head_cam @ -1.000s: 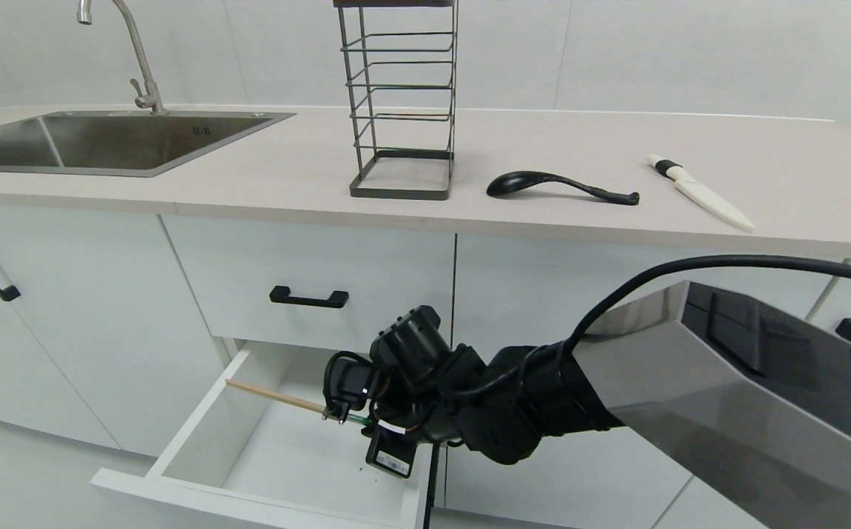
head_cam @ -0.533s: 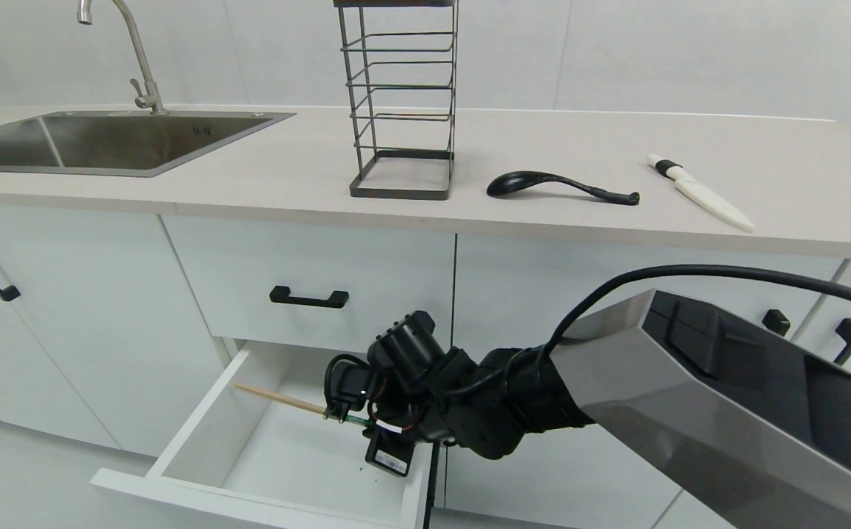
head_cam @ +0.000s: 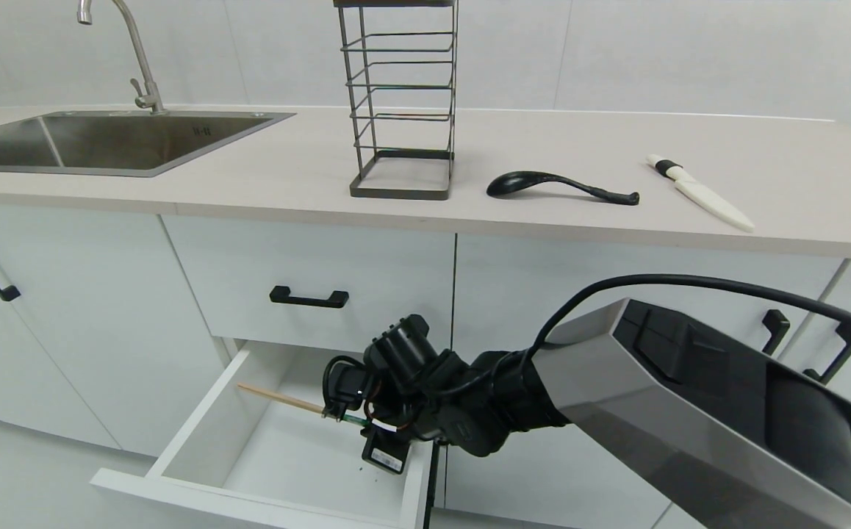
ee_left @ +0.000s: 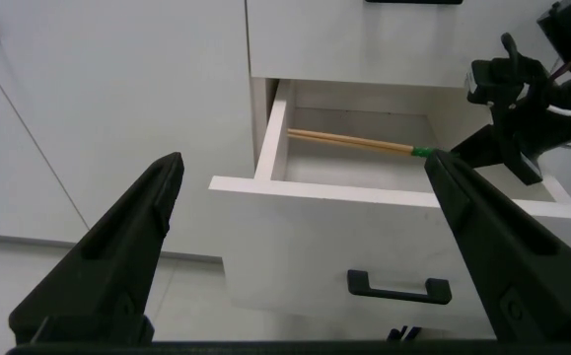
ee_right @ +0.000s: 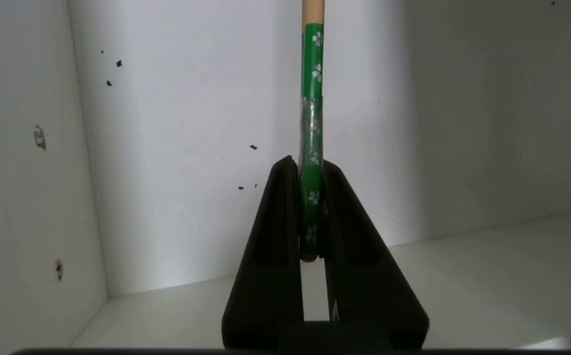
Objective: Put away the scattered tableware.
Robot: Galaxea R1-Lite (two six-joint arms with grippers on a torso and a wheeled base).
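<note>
In the lower centre of the head view, the right gripper (head_cam: 339,402) hung over the open drawer (head_cam: 194,422), its jaws closed on the green end of the chopsticks (head_cam: 278,397). The plain wooden length of the chopsticks ran out from the gripper toward the left of the frame, slanting across the drawer above its white floor. The right wrist view showed the same grip from close by: the two black fingers (ee_right: 283,212) pinched the green patterned end of the chopsticks (ee_right: 313,89), with the speckled drawer floor (ee_right: 186,148) behind.

The left gripper (ee_left: 302,168) was held in front of the drawer (ee_left: 324,192) with its jaws spread wide and nothing between them. Past it the chopsticks (ee_left: 349,143) lay across the drawer opening, and the right gripper (ee_left: 507,94) held their green tip.

On the counter (head_cam: 249,169), across the upper half of the head view, a black ladle (head_cam: 558,184) lay right of centre and a white knife (head_cam: 701,192) farther right, the two apart. A wire rack (head_cam: 402,103) stood at upper centre, and a sink (head_cam: 102,136) with a tap (head_cam: 135,51) sat at upper left.
</note>
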